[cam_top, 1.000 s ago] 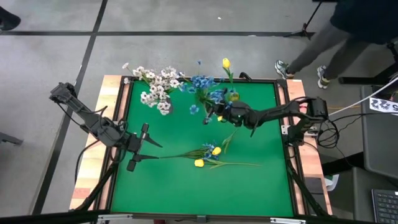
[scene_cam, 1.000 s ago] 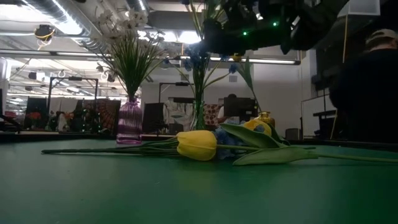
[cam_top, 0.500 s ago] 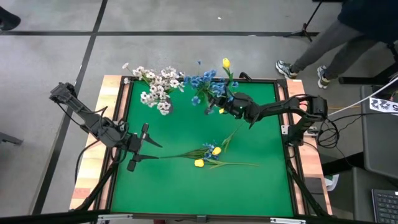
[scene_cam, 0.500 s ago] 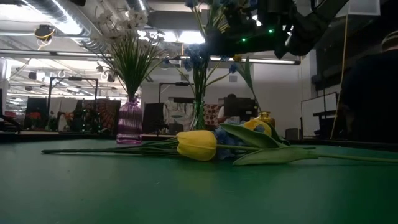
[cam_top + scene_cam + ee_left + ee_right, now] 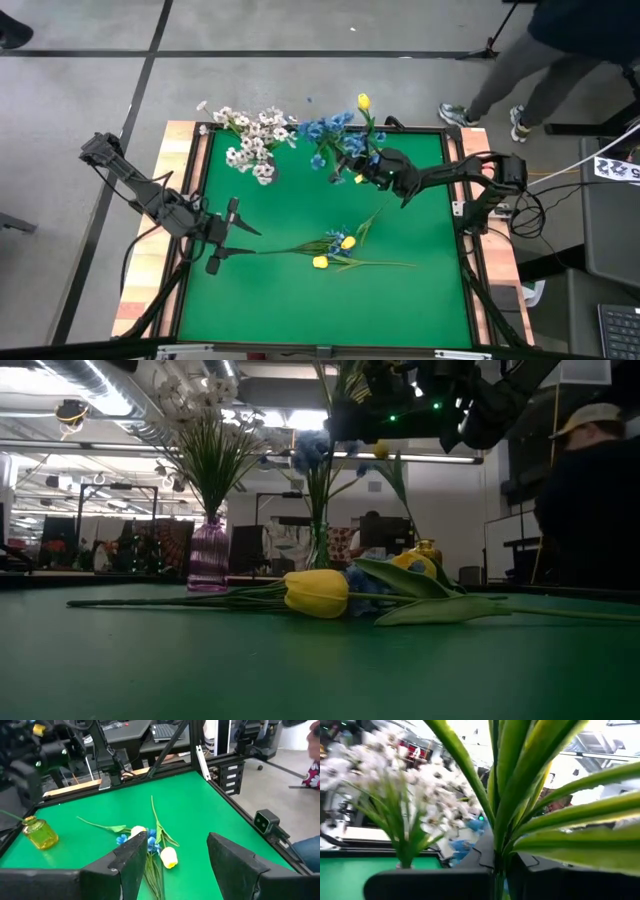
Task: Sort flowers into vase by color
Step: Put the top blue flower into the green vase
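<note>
A: From above, the green counter (image 5: pixel 300 300) carries the right gripper (image 5: pixel 372 166) at its far edge, among the blue flowers (image 5: pixel 325 130) beside a single upright yellow tulip (image 5: pixel 364 101). What does its own camera add?

B: The right wrist view shows long green leaves (image 5: pixel 520 795) rising from between the two dark fingers (image 5: pixel 420 882), which are closed on the stems at the base. The white flowers (image 5: pixel 395 795) stand just beyond, in their own bunch. The blooms above the gripper are out of that picture.

A: And the level view?

B: It alone shows the vases: a purple ribbed vase (image 5: pixel 208 555) under the white spray and a clear vase (image 5: pixel 318 547) under the blue blooms, side by side at the back. The overhead camera hides both beneath the flower heads. In front lies a yellow tulip on the counter (image 5: pixel 316 593) with blue bits and broad leaves behind it.

A: The left arm?

B: The left gripper (image 5: pixel 226 238) is held high at the counter's left side, fingers half open. Its wrist camera looks between them at the loose flowers (image 5: pixel 150 845), yellow buds and blue clusters on thin stems, lying mid-counter. That view also catches a small yellow bottle (image 5: pixel 40 834) near the far edge, hardly seen from above.

A: Anyone nearby?

B: A person (image 5: pixel 560 50) stands off the counter's far right corner.
</note>
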